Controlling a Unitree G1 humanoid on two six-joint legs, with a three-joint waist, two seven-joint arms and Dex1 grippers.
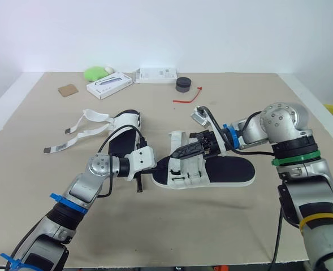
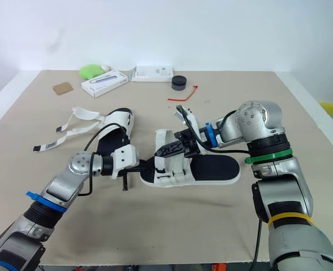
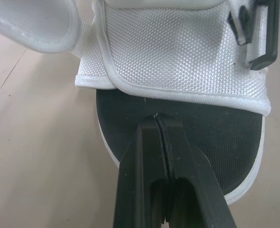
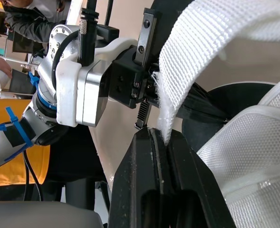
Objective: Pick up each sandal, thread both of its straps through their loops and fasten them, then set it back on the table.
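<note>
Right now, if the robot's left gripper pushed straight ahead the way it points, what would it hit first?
The shut left gripper has its tip over the sandal's black footbed; straight on it would likely meet the white mesh band just beyond, though depth is unclear.

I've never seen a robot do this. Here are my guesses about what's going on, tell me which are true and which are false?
1. The right gripper pinches a white strap of the near sandal. True.
2. The far sandal is already fastened. False: its straps lie loose, spread over the table.
3. A red tie lies by the black round object. True.
4. The left gripper is wide open. False: its fingers are pressed together, over the near sandal's black footbed.
</note>
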